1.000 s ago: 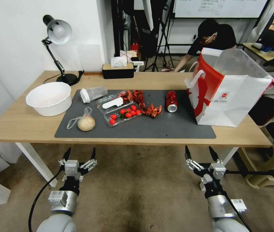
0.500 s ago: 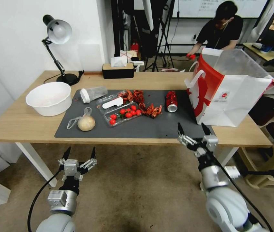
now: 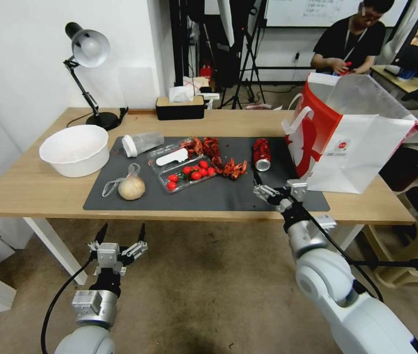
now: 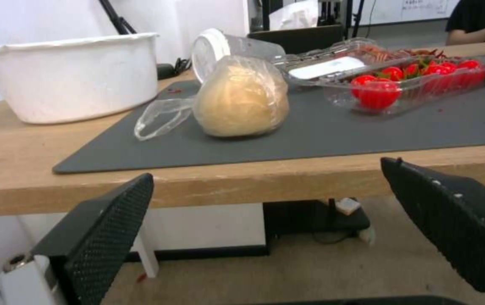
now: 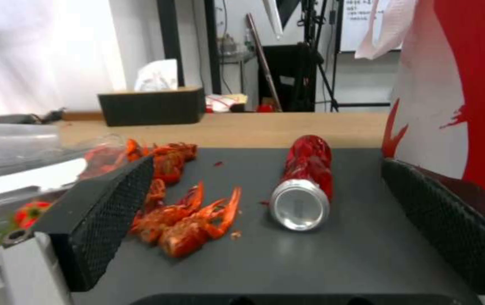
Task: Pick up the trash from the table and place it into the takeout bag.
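We find the right gripper (image 3: 277, 189) over the table's (image 3: 32, 189) near edge, jaws spread wide and squared on the red soda can (image 5: 306, 182) — lying on its side beside the takeout bag (image 3: 351, 147). The left gripper (image 3: 120, 236) hangs in front of the table, jaws wide, idle.

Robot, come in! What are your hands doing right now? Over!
Right gripper open, over mat, facing soda can. Left gripper open, in front of table. Crayfish shells beside can.
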Tool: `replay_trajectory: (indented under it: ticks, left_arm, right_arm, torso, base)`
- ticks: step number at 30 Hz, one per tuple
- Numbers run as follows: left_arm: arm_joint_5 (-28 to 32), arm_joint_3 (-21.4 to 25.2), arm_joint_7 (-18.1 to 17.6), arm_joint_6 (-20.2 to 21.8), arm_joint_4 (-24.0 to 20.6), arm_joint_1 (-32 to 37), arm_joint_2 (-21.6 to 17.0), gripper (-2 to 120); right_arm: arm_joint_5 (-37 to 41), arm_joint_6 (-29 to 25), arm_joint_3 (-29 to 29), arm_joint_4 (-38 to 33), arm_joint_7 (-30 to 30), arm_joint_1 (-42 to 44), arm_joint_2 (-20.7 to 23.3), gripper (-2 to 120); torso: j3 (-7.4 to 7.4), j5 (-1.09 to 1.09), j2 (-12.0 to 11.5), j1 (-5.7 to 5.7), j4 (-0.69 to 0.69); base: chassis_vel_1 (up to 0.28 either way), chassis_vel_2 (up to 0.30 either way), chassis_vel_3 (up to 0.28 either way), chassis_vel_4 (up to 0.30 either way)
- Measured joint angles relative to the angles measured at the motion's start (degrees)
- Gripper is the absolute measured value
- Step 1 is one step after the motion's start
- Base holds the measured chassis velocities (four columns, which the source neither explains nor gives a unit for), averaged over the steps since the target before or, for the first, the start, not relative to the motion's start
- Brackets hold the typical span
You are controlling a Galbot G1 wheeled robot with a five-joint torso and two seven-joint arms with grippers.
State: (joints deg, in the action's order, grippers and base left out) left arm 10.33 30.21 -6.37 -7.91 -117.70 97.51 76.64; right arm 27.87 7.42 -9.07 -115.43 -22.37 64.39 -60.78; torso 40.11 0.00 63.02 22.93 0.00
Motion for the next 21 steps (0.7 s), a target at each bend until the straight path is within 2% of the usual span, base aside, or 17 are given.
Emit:
replay_trajectory:
  ticks: [11, 21]
  left_arm:
    - [-0.2, 0.1, 0.0, 0.0, 0.3, -0.1, 0.3, 100]
    - [-0.4, -0.1, 0.0, 0.0, 0.8, 0.0, 0.6, 100]
  right_arm:
    - [3.5, 9.2, 5.7, 5.8, -6.9, -11.3, -0.5, 100]
    - [5.9, 13.2, 8.6, 10.3, -12.3, -17.4, -2.5, 100]
  torso:
    - [0.0, 0.01, 0.0, 0.0, 0.0]
    - [0.0, 0.0, 0.0, -0.01, 0.0]
  base:
    - [0.0, 0.0, 0.0, 0.0]
    - [0.0, 0.0, 0.0, 0.0]
